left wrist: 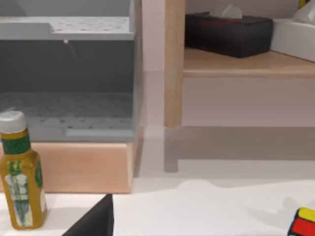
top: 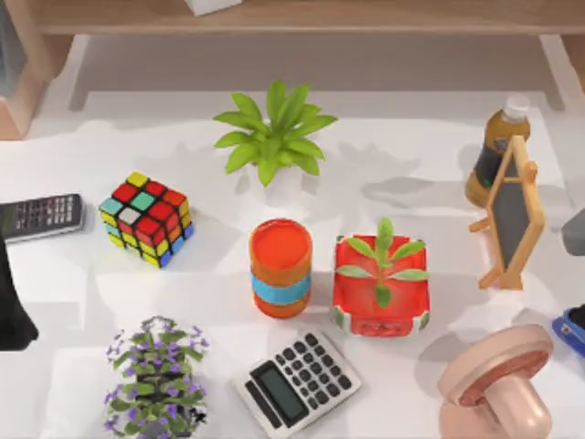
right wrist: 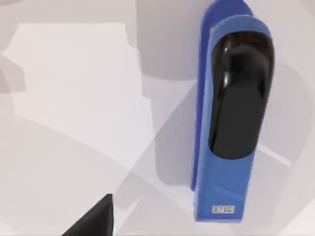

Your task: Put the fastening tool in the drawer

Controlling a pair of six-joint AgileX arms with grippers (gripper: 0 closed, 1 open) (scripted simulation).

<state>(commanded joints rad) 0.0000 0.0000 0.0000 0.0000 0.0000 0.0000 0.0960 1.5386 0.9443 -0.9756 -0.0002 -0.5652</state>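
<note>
At the far left corner stands the grey open drawer in its wooden case [left wrist: 69, 98], still without the tool. The small bright-blue stapler with black top [right wrist: 231, 118] lies on the white table [top: 384, 155] at the right edge, not grasped. Whether either claw is apart or together, I cannot tell.

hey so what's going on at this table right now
The job is to get the blue stapler into the drawer, and it hasn't been picked up yet. It lies on the white table at the right edge, and the right arm's wrist camera looks straight down on it from close above. The left arm sits at the left edge, its camera facing the open drawer. Nothing is gripped as far as the views show.
</note>
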